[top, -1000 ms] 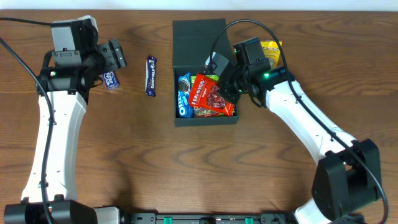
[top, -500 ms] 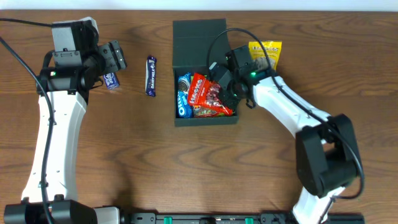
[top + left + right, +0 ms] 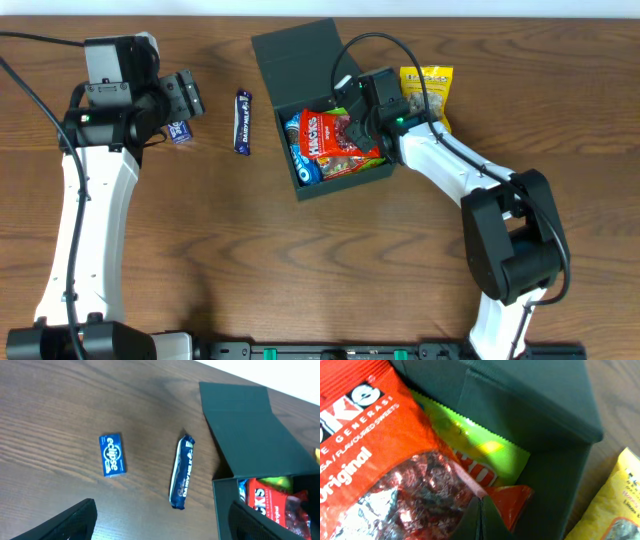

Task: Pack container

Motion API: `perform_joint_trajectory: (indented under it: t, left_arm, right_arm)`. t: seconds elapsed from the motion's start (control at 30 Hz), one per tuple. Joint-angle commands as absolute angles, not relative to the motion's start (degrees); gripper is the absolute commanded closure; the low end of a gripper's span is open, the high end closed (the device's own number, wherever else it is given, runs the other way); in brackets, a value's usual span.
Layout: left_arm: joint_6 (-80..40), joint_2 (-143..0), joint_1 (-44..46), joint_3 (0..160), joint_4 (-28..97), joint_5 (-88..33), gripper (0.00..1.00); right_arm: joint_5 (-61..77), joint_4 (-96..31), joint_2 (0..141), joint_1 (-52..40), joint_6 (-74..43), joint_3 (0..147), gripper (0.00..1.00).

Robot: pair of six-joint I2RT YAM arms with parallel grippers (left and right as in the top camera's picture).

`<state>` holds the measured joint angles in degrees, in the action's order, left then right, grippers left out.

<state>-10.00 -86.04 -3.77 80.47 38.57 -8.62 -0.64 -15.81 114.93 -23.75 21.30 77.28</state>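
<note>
**Teal container open, snacks packed inside**

Dark teal cardboard container [image 3: 296, 62] on the wooden bench [image 3: 300, 270], toward 12 o'clock from the bench's middle in the overhead view. Set askew, hinged flap lid thrown back toward 11 o'clock.

Inside, packed close:
- red packet [image 3: 335, 137] with a clear window, uppermost and in the middle
- blue cookie packet [image 3: 306, 168] wedged along the 9 o'clock wall
- bright green packet [image 3: 475, 447] tucked under the red one at the 12 o'clock end, only an edge showing

Outside the container:
- yellow packet [image 3: 428, 85] at 2 o'clock, near the container's wall, flat on the bench
- dark blue chocolate bar [image 3: 183, 472] at 9 o'clock, apart from the container, lying lengthwise from 12 to 6
- blue eclipse pack [image 3: 112, 455] farther out at 9 o'clock, flat, well apart from the container

Right claw [image 3: 480, 517] down inside the container on its 3 o'clock side, fingers pressed together, tips at a corner of the red packet. Impossible to tell whether any film is caught between them.

Left claw [image 3: 162, 515] spread wide, nothing between its fingers, hovering over the bench far out at 9 o'clock. Eclipse pack and chocolate bar both in its wrist view.
</note>
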Motion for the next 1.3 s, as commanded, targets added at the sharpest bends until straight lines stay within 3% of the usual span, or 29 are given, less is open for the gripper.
perform_joint_trajectory:
  t: [0.0,0.07,0.17,0.3,0.33,0.4,0.57,0.9,1.27]
  left_arm:
    - [-8.8,-85.4,-4.1,81.5,39.2,-8.4,0.15]
    - [-8.8,-85.5,-4.1,81.5,40.0,-8.4,0.16]
    - [-9.4,-86.6,-4.1,81.4,41.5,-8.6,0.29]
    - [-9.8,-90.1,-4.0,81.1,42.9,-11.6,0.7]
    - [-11.1,-91.5,-3.9,81.1,42.8,-13.1,0.84]
    - [-13.6,-94.6,-3.6,81.1,42.7,-15.4,0.94]
    - [-15.5,-102.0,-1.6,81.1,41.2,-20.6,0.94]
    - [-21.4,-112.9,4.8,81.1,34.0,-30.6,0.94]
    - [-23.9,-114.0,7.7,81.2,30.9,-31.2,0.94]
  right_arm:
    - [-1.7,-14.7,115.1,-23.7,20.1,78.0,0.99]
    - [-1.7,-14.5,113.7,-23.7,18.9,78.0,0.99]
    - [-1.7,-14.4,110.0,-23.6,13.3,78.0,0.99]
    - [-1.6,-14.6,103.3,-21.3,6.7,78.0,0.99]
    - [-1.2,-14.9,101.9,-20.4,5.4,78.0,0.99]
    - [-1.0,-16.6,100.7,-18.7,2.8,78.0,0.99]
    - [-0.4,-25.4,101.1,-15.2,-3.2,77.9,0.99]
    - [9.6,-36.9,102.4,-14.3,-3.2,75.6,0.99]
    - [18.5,-38.2,102.9,-15.0,-4.5,69.5,0.99]
